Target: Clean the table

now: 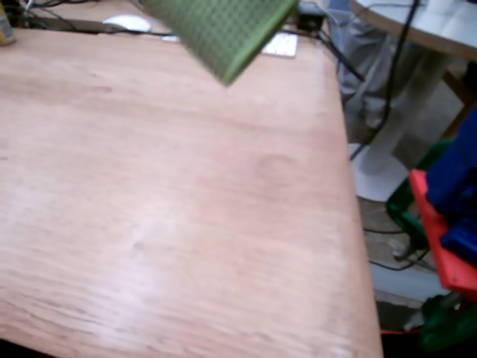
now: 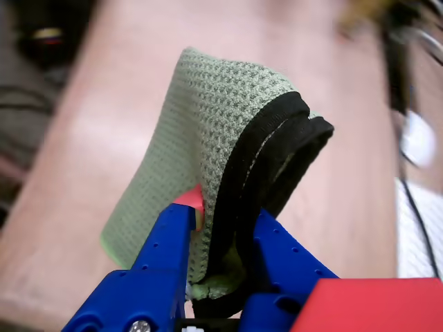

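Chiefly, worktop [image 1: 186,224]: large, light reddish-brown wood, visible grain, rounded far corner, filling most of the fixed view. Cloth [image 2: 221,138]: green waffle weave, black edging, folded, lifted above it. End effector [image 2: 225,221]: blue, clamped on cloth.

Cloth [image 2: 228,131] between the fingers [image 2: 169,238], above the table [image 1: 186,224]

Fixed view: I look down at an angle across the table [image 1: 171,216], from fairly near.
Wrist view: I look along the gripper [image 2: 225,228] from very close, table blurred beyond.
Shared: the green cloth [image 1: 223,33] and the tabletop.
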Tool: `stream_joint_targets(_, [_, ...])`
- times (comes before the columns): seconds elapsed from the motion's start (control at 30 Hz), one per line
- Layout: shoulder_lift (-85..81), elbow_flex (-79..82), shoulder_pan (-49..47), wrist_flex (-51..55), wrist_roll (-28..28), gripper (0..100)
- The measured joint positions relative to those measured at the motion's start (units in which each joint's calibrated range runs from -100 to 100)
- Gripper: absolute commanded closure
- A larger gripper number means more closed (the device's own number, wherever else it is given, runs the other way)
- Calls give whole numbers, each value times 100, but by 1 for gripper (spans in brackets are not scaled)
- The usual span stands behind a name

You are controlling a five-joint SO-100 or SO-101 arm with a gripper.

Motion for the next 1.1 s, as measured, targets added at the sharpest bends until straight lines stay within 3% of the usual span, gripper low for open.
stream_joint_targets(0.07, [0,0,-1062,124,-190,99])
stream_joint_targets(0.2, [917,0,-1954,124,-1114,99])
stream_joint_targets(0.43, [3372,-9,-2001,116,-1221,99])
stream_joint_targets(0.57, [4107,-9,-2386,-696,-1177,99])
stream_joint_targets(0.73, [4747,-81,-2405,-1689,-1177,99])
stream_joint_targets(0.93, [5361,-947,-2292,-1797,-1177,99])
stream_joint_targets(1.1, [5681,-1028,-798,-1896,-1172,99])
